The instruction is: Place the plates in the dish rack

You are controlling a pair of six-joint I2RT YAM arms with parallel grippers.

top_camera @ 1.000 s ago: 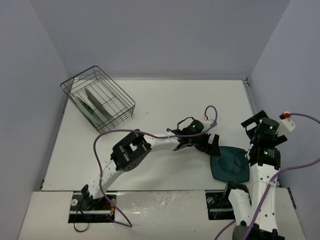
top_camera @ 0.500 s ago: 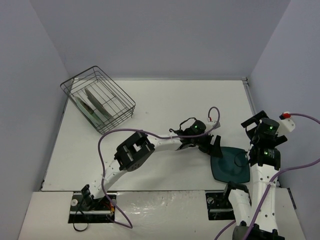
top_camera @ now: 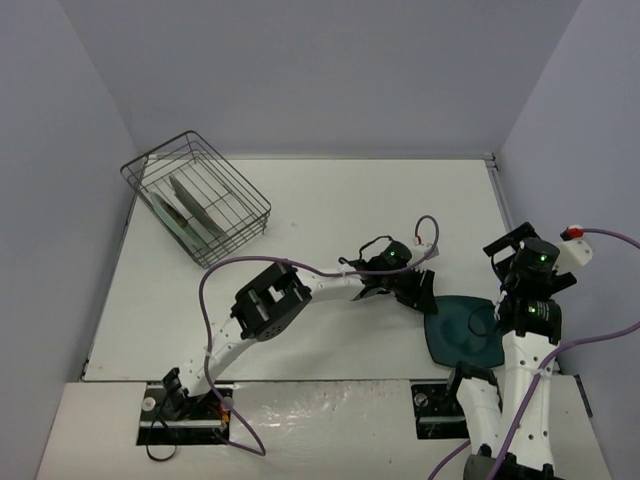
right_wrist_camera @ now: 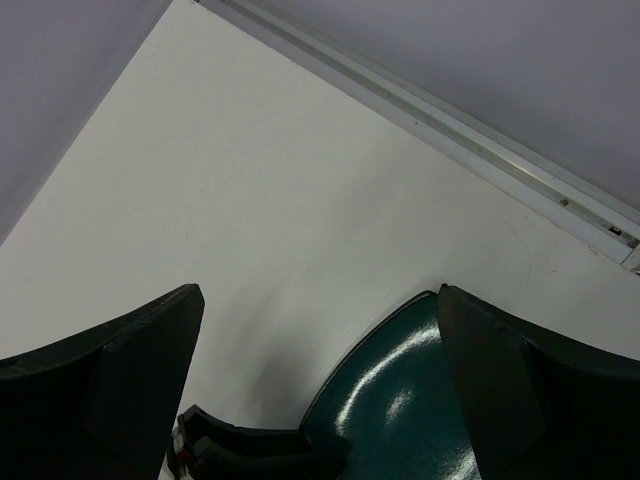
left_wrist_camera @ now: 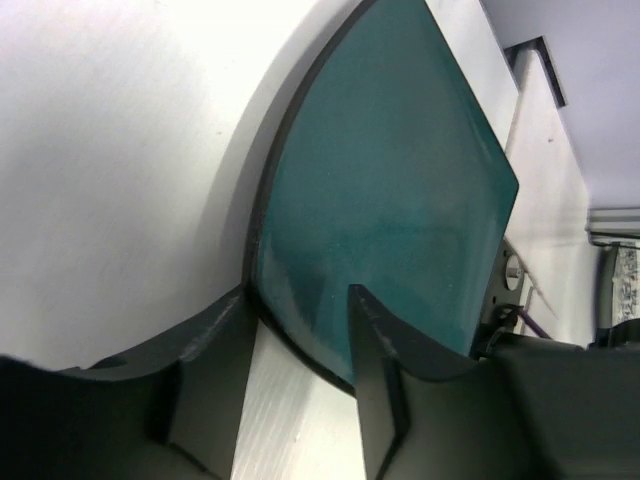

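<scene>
The dark teal rounded-square plate (top_camera: 468, 332) lies on the table at the right front, also seen in the left wrist view (left_wrist_camera: 390, 180) and the right wrist view (right_wrist_camera: 400, 420). My left gripper (top_camera: 425, 296) reaches its left rim. The jaws straddle that rim (left_wrist_camera: 298, 295), one finger outside it and one on the plate's face, still closing on it. My right gripper (top_camera: 506, 242) hangs open (right_wrist_camera: 320, 295) just beyond the plate's far edge, holding nothing. The dish rack (top_camera: 250, 190) stands at the back left with two plates upright inside, a pale one (top_camera: 178, 218) and a grey one (top_camera: 194, 200).
The white table (top_camera: 330, 200) is enclosed by lilac walls. A metal rail (right_wrist_camera: 480, 130) runs along its right edge, near the right arm. Purple cables (top_camera: 215, 290) loop over the left arm. The left gripper's finger (right_wrist_camera: 255, 450) shows at the bottom of the right wrist view.
The left gripper lowered slightly over the teal plate's rim and its jaws went from wide open to partly open, still closing. The right arm stayed still.
</scene>
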